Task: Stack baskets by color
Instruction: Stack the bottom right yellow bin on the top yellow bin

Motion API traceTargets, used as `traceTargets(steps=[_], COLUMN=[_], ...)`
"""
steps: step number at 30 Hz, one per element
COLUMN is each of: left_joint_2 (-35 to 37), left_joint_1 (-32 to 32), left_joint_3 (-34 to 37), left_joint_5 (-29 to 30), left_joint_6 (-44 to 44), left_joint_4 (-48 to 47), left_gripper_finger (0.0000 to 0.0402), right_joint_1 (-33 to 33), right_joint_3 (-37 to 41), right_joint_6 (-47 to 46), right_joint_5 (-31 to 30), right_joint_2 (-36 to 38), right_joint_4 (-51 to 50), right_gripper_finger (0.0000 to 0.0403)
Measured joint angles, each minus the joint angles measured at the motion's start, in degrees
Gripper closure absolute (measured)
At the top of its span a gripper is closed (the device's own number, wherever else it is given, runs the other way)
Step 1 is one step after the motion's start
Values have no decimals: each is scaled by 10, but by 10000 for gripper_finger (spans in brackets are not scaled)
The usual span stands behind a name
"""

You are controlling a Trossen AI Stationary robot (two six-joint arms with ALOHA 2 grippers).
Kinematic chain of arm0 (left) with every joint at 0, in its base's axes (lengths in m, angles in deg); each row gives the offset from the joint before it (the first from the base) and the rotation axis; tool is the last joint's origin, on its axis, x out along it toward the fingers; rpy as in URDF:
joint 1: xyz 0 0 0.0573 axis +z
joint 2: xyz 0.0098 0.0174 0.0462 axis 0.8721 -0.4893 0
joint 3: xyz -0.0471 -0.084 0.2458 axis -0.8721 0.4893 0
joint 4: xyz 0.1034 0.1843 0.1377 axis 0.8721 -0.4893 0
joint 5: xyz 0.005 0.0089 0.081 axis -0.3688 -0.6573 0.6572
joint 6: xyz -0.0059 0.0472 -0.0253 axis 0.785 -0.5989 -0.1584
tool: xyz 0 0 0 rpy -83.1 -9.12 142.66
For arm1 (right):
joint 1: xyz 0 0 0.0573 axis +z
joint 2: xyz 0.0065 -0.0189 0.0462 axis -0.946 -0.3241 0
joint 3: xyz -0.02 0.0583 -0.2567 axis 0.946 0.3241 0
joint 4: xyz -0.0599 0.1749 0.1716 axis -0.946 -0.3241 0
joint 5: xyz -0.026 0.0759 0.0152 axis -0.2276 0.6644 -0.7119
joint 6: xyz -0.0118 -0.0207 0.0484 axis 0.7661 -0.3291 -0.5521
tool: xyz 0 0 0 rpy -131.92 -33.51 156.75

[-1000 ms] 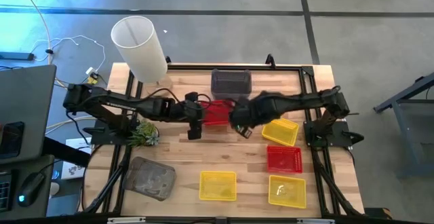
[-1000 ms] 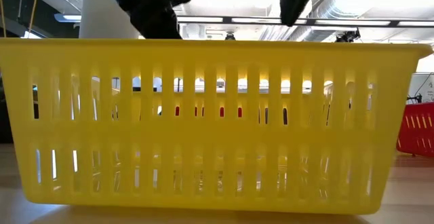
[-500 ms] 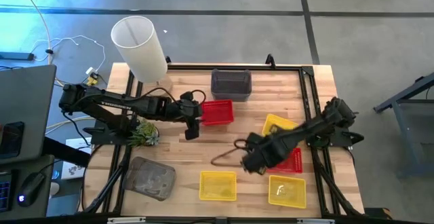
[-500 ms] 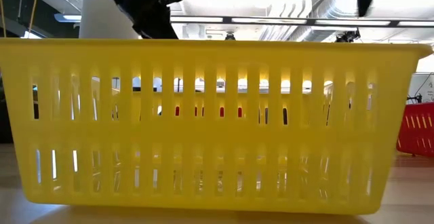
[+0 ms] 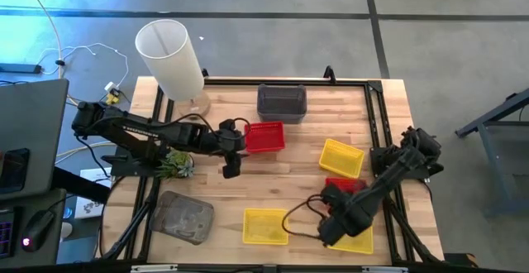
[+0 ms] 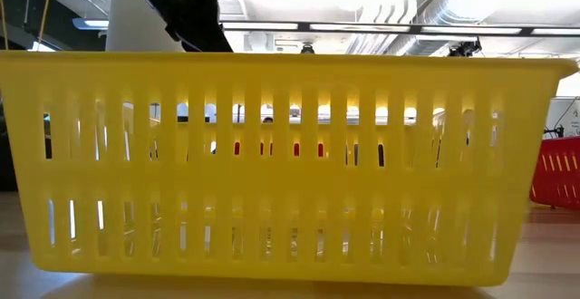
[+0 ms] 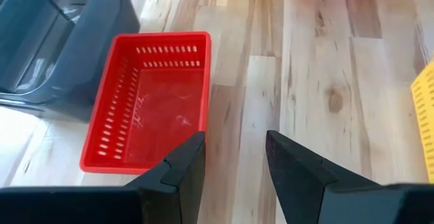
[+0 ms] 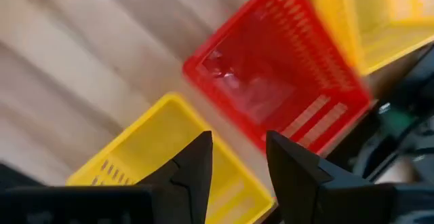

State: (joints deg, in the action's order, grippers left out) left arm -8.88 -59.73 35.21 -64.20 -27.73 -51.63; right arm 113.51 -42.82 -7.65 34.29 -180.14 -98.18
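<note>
plainly, the red basket [image 7: 146, 102] beside the dark grey basket [image 5: 282, 101] looks light, stiff plastic (best pinched by a rim wall); left gripper [image 7: 234, 159] hangs open, empty, right gripper [image 8: 237, 159] parted, empty over the yellow basket [image 8: 149, 149].

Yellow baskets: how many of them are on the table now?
3. One yellow basket lies right of centre, one at the front edge in the middle, and one at the front right, partly hidden under the right gripper.
</note>
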Motion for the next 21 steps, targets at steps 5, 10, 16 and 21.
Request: traceTargets(steps=[5,10,16,21], left_joint_2=[0,0,0,0], left_joint_1=[0,0,0,0], left_joint_3=[0,0,0,0], left_joint_5=[1,6,7,7], left_joint_6=[-1,-2,-2,-2], left_joint_4=[0,9,36,62], left_gripper_finger=[261,261,261,261], right_joint_1=[30,55,87,113], right_joint_3=[11,11,11,11], right_joint_6=[-46,-44,-38,-25], right_joint_5=[14,14,-6,-10], right_joint_2=[0,0,-1,-3], right_joint_4=[75,158,222,233], right_gripper_finger=[279,279,279,279])
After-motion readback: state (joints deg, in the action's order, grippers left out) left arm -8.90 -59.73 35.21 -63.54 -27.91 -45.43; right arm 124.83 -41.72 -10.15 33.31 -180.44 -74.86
